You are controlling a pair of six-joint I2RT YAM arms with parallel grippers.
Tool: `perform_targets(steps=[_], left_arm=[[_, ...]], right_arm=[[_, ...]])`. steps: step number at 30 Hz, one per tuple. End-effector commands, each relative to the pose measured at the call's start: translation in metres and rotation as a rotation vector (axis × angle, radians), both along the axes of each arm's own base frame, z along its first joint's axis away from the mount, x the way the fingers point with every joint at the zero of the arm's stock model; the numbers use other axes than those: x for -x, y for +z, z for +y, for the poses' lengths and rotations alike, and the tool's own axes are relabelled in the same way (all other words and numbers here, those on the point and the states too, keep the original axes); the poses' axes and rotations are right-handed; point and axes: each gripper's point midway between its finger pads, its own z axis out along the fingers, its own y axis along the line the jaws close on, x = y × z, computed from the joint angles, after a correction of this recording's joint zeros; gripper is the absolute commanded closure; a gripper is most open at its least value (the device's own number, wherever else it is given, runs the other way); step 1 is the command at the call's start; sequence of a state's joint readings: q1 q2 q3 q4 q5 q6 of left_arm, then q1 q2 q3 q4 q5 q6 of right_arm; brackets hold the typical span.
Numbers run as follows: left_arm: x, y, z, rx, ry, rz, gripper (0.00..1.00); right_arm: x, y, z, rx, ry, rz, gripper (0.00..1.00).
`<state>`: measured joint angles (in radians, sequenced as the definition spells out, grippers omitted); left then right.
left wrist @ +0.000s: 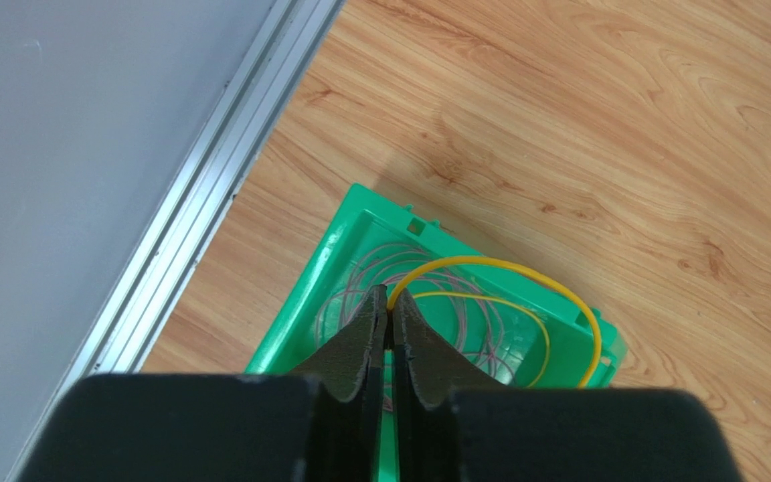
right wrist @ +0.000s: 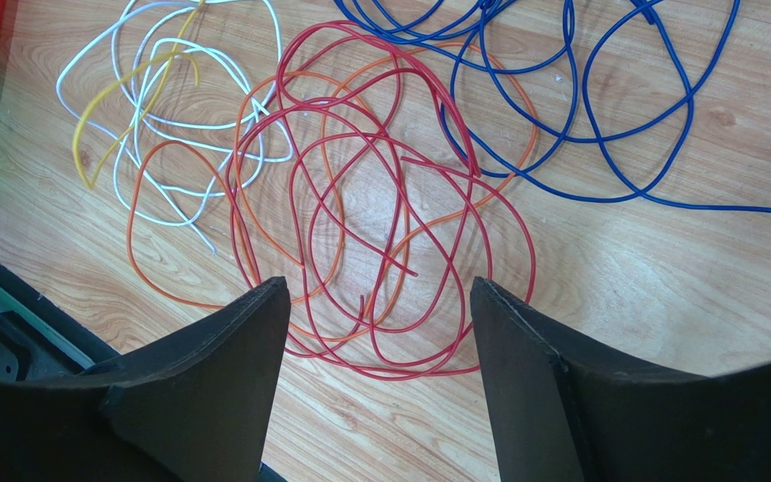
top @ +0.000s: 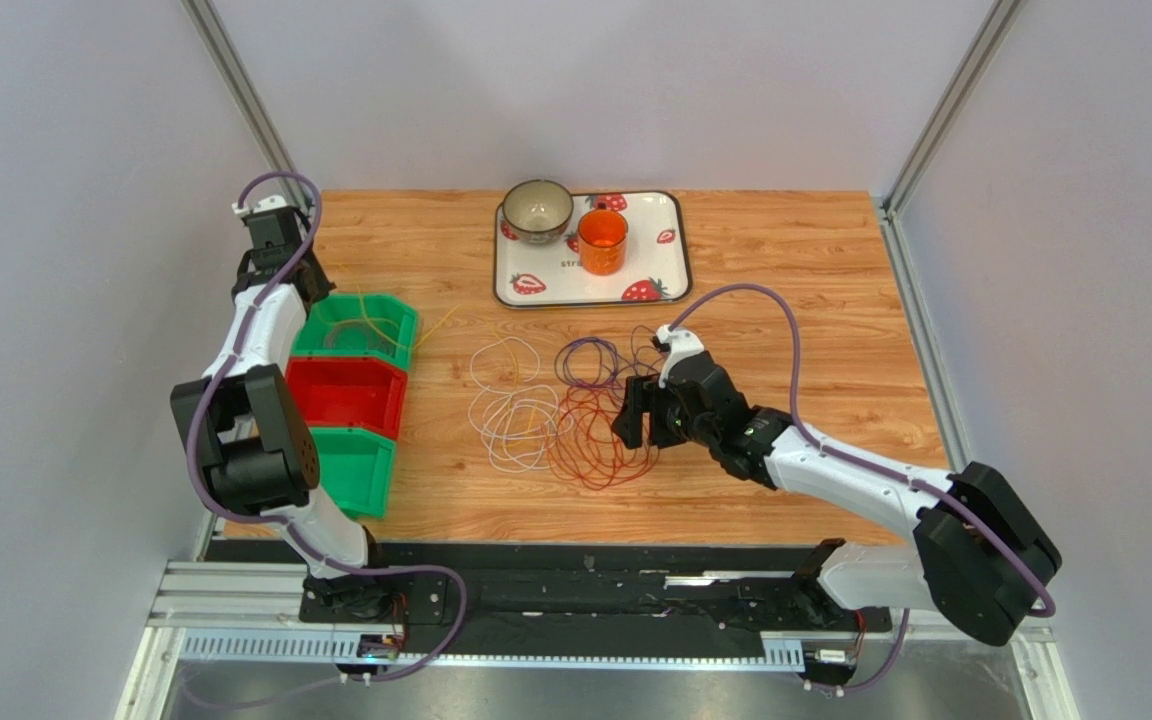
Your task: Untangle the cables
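Note:
The cables (top: 567, 413) lie in loose loops mid-table. In the right wrist view, red loops (right wrist: 390, 231) overlap an orange one (right wrist: 158, 271), with white (right wrist: 158, 110) and a short yellow piece (right wrist: 108, 110) to their left and blue (right wrist: 581, 100) behind. My right gripper (right wrist: 377, 286) hangs open just above the near edge of the red loops, holding nothing. My left gripper (left wrist: 391, 294) is over the far green bin (left wrist: 339, 236), its jaws almost together, with a yellow cable (left wrist: 520, 271) coming out from between the tips and arching over the bin. Thin pinkish loops (left wrist: 359, 266) lie inside that bin.
A red bin (top: 345, 393) and a second green bin (top: 354, 465) stand in a row below the far green one (top: 364, 323) on the left. A strawberry tray (top: 665, 278) with a bowl (top: 537, 210) and an orange cup (top: 602, 240) sits at the back. An aluminium wall rail (left wrist: 209, 181) runs beside the bins.

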<state>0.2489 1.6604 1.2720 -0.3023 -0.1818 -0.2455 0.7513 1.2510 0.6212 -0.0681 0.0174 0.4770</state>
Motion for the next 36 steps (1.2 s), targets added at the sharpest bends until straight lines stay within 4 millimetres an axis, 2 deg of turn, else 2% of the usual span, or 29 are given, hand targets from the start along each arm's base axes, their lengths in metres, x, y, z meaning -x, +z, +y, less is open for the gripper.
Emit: perform_targets(steps=[1,6,10,15,16,17,20,22,25,27,28,29,31,32,34,35,36], left_arm=[[-0.011,0.014,0.005,0.026,0.004,-0.067,0.77],[-0.008,0.02,0.005,0.024,0.013,-0.083,0.58],[-0.001,0.026,0.007,0.017,0.039,-0.097,0.52],[0.007,0.053,0.0,0.015,0.028,-0.158,0.51],[0.009,0.057,-0.004,0.014,0.012,-0.167,0.51],[0.011,0.069,-0.009,0.002,-0.003,-0.194,0.51],[0.011,0.088,-0.033,-0.056,-0.087,-0.217,0.5],[0.007,0.094,-0.059,-0.077,-0.173,-0.219,0.46],[0.001,0.093,-0.094,-0.08,-0.29,-0.192,0.43],[-0.002,0.077,-0.116,-0.083,-0.367,-0.12,0.43],[-0.006,0.078,-0.118,-0.08,-0.385,-0.112,0.43],[-0.008,0.062,-0.133,-0.067,-0.432,-0.06,0.43],[-0.013,0.055,-0.153,-0.042,-0.51,-0.034,0.42],[-0.013,0.038,-0.159,-0.023,-0.533,0.021,0.42],[-0.018,0.031,-0.174,-0.011,-0.574,0.051,0.42],[-0.018,0.016,-0.179,-0.002,-0.586,0.098,0.43],[-0.019,0.012,-0.188,0.012,-0.614,0.108,0.42]], right_arm=[[-0.006,0.017,0.006,-0.043,0.009,-0.059,0.3],[-0.006,0.017,0.005,-0.044,0.008,-0.062,0.3],[-0.005,0.017,0.005,-0.047,0.009,-0.063,0.3],[-0.005,0.018,0.005,-0.05,0.009,-0.07,0.3],[-0.004,0.018,0.005,-0.051,0.011,-0.068,0.3],[-0.005,0.017,0.004,-0.05,0.01,-0.068,0.3],[-0.005,0.018,0.004,-0.051,0.01,-0.069,0.3],[-0.005,0.017,0.004,-0.048,0.007,-0.068,0.3],[-0.004,0.017,0.004,-0.051,0.009,-0.068,0.3],[-0.004,0.016,0.003,-0.048,0.008,-0.066,0.3],[-0.004,0.018,0.004,-0.051,0.01,-0.069,0.3],[-0.005,0.017,0.003,-0.049,0.007,-0.069,0.3],[-0.004,0.017,0.003,-0.049,0.011,-0.069,0.3],[-0.004,0.017,0.003,-0.048,0.01,-0.07,0.3],[-0.004,0.017,0.003,-0.049,0.011,-0.069,0.3],[-0.004,0.017,0.003,-0.049,0.011,-0.069,0.3],[-0.003,0.016,0.003,-0.048,0.011,-0.068,0.3]])
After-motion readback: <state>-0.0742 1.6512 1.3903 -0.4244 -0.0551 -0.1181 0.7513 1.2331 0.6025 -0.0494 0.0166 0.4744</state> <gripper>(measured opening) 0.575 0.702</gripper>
